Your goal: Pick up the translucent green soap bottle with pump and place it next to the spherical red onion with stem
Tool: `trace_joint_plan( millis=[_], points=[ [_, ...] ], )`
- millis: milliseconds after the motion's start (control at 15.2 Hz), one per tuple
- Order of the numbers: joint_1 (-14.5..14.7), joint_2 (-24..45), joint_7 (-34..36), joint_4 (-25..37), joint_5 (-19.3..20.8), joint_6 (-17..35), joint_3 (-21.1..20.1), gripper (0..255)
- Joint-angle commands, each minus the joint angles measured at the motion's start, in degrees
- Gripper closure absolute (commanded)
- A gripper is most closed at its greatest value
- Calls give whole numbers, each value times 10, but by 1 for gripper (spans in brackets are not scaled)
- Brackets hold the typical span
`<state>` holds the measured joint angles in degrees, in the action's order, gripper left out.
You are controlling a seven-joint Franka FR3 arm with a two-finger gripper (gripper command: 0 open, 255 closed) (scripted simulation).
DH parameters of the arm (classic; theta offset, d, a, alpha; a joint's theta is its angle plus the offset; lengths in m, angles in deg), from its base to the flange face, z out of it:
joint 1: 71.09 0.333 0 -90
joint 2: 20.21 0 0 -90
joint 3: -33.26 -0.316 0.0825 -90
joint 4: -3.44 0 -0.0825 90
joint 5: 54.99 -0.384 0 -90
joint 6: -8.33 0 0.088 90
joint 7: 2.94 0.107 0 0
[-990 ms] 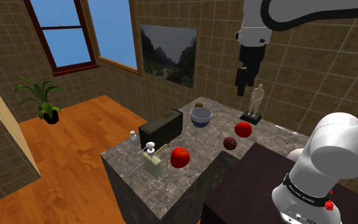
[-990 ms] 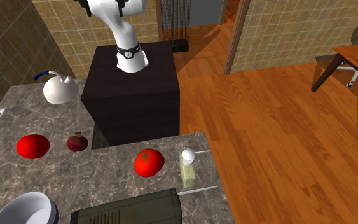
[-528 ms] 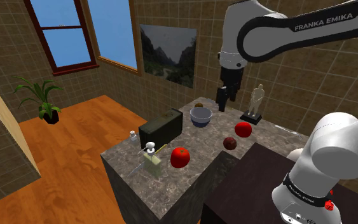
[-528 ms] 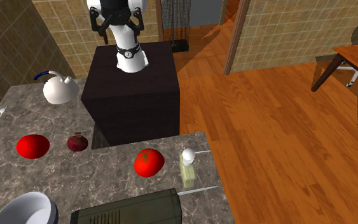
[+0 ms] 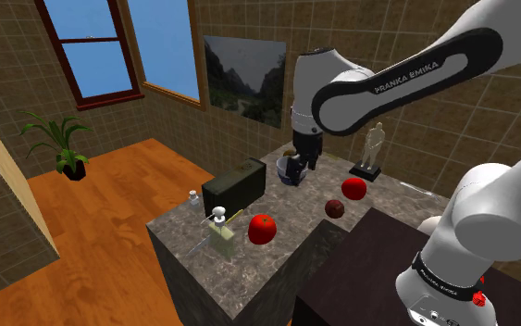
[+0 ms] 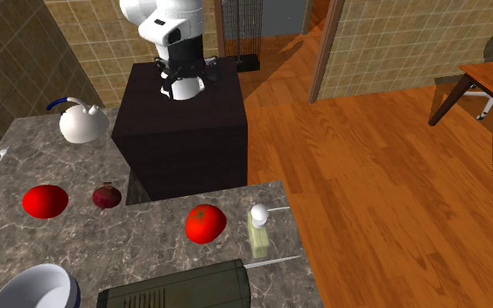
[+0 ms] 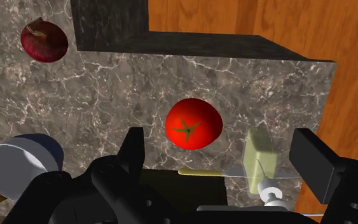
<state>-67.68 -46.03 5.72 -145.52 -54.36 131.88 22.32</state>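
**Pincer.** The black two-finger pincer (image 7: 220, 133) is open. Its fingers stand well apart and clasp nothing. In the shoulder view it hangs above the surface, up and to the right of the round red tomato with a green star-shaped calyx (image 5: 262, 228), in front of the grey bowl (image 5: 292, 170).

**Task object.** The pale translucent green soap bottle with a white pump head (image 5: 219, 233) stands upright just beside the tomato, on the side facing the surface edge above the floor. Its long axis is vertical. In the wrist view the bottle (image 7: 259, 167) sits ahead of the pincer, inside the finger gap but close to one finger and off-centre.

**Controlling relation.** The bottle lies lower than the pincer and beside the tomato. The approach probably calls for a descent plus a sideways shift to centre the bottle body between the fingers without nudging the tomato.

**Target.** The dark red spherical onion with a short stem (image 5: 335, 208) sits well apart from the tomato, on the side opposite the bottle and near the dark box stand (image 6: 187, 131).

**Surface and room.** The surface (image 6: 78, 241) is dark, white-veined stone. The room has a wooden floor and brown tiled walls.
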Motion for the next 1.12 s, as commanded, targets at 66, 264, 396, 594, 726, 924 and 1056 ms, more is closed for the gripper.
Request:
trace_joint_plan(
  millis=[66,264,396,594,726,924,1056],
  points=[
    [-2,69,27,10,11,65,-20,0],
    [-7,138,60,27,33,123,-38,0],
    [-11,186,86,42,55,157,-48,0],
    [-13,260,133,73,101,201,-58,0],
    [-10,309,167,98,138,225,-59,0],
    [5,383,218,141,193,252,-49,0],
    [20,430,247,174,225,266,-37,0]
  ],
)
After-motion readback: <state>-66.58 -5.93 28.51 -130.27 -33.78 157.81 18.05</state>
